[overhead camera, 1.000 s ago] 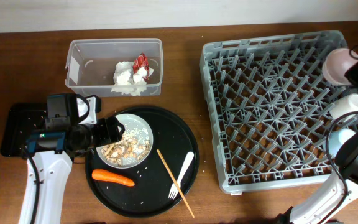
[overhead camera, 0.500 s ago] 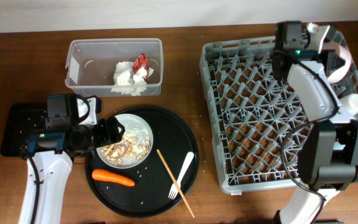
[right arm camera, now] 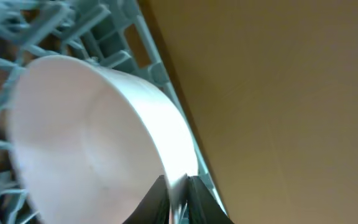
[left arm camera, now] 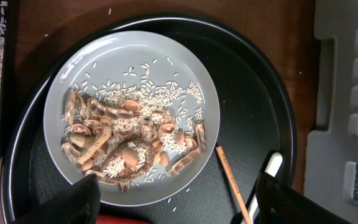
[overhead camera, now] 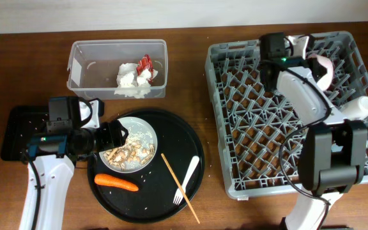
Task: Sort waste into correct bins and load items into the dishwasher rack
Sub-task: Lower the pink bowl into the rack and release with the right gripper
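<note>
From above, the right gripper (overhead camera: pixel 313 59) is at the far right of the rack (overhead camera: pixel 260 147), closed on the bowl (overhead camera: pixel 326 69), which is tilted above the pegs. A white cup (overhead camera: pixel 360 106) lies nearer on the right. The left gripper (overhead camera: pixel 114 135) sits at the left edge of the plate (overhead camera: pixel 144 133), which carries the food scraps (overhead camera: pixel 130 155) on the round tray (overhead camera: pixel 152 206). The carrot (overhead camera: pixel 115 183) and fork (overhead camera: pixel 188 177) lie near it. The napkin (overhead camera: pixel 131 80) is in the tub (overhead camera: pixel 88 64), and the black tray (overhead camera: pixel 18 121) is at the far left.

The left wrist view shows the fingers (left arm camera: pixel 79 202) spread wide apart, holding nothing, with the plate's near rim between them.

The right wrist view shows the fingers (right arm camera: pixel 157 196) pinching the bowl's rim above the rack.

The step in hand looks like seating the bowl. Next the right gripper should probably let go once the bowl rests between the pegs. The left gripper would then close on the plate rim to tip the scraps out.
</note>
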